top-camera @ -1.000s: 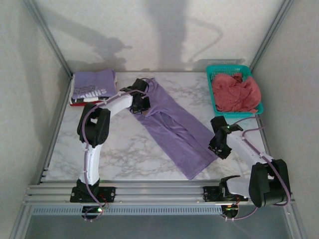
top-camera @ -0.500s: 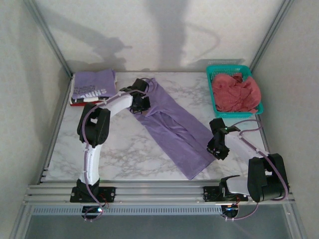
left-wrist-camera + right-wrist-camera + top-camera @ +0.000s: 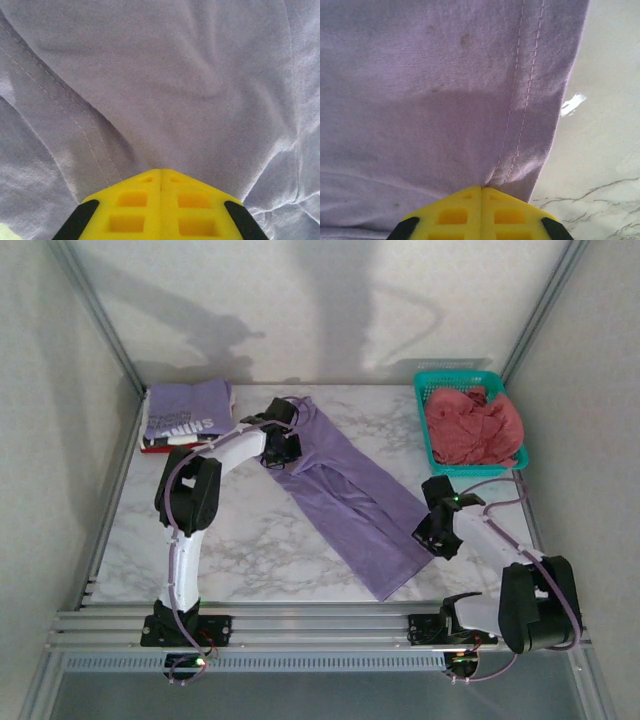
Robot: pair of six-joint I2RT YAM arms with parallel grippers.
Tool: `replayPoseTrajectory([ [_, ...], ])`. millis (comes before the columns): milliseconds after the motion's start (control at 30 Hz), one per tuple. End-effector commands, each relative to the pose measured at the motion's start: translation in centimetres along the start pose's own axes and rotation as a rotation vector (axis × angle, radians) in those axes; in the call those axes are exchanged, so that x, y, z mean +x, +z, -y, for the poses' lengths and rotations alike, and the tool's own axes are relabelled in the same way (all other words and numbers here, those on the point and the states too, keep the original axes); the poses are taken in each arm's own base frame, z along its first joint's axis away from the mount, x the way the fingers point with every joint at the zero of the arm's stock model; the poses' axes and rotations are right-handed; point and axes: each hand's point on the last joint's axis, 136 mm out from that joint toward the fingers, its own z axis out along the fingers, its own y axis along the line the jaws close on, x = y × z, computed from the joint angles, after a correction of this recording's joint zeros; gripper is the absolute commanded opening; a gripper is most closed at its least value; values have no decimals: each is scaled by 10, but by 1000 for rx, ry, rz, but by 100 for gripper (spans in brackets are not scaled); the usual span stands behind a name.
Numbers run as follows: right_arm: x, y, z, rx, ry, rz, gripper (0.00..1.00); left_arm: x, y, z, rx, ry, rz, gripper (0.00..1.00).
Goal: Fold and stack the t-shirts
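**Both grippers pinched on the lavender tee, laid slantwise on the table**

A plain lavender-purple cotton t-shirt lies as a long, narrow strip on the white marble-patterned table. It runs slantwise from the far middle down toward the near right.

The left gripper sits on the far end of this strip. In the left wrist view its yellow fingers are pressed together. The lavender cloth bunches into folds right at their tips, so they are clamped on the fabric. A stitched seam runs slantwise across the cloth to the left of the tips.

The right gripper is at the strip's right edge, toward its near end. In the right wrist view its yellow fingers are likewise together. They pinch the double-stitched hem just where it meets the bare marble on the right.

At the far left corner is a folded stack. A purple t-shirt with white lettering lies on top, and thin edges of red, white and black tees show beneath it.

At the far right stands a teal plastic mesh basket holding crumpled coral-pink t-shirt fabric. It is well apart from the lavender strip.
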Motion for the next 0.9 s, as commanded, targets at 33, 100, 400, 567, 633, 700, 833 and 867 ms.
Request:
replayPoseTrajectory([
  [33,0,-16,-3,-30,-1,-6,0,-4,-7,1,-9,16,17,0],
  [100,6,-18,-9,-74,11,-34,0,-4,-7,0,-11,17,17,0],
  [400,33,-8,-15,-165,53,-140,0,-5,-7,0,-9,15,16,0],
  [567,39,5,-9,-123,49,-170,0,-6,-8,-1,-11,16,16,0],
  [633,37,11,-2,-79,37,-160,0,-6,-7,-1,-10,15,14,0],
  [700,36,19,1,-55,24,-160,0,-6,-4,0,-7,13,10,0],
  [833,37,24,-8,-60,-21,-201,0,-7,2,3,5,8,1,0],
  [867,37,23,-8,-63,-23,-197,0,-7,4,4,8,7,-2,0],
])
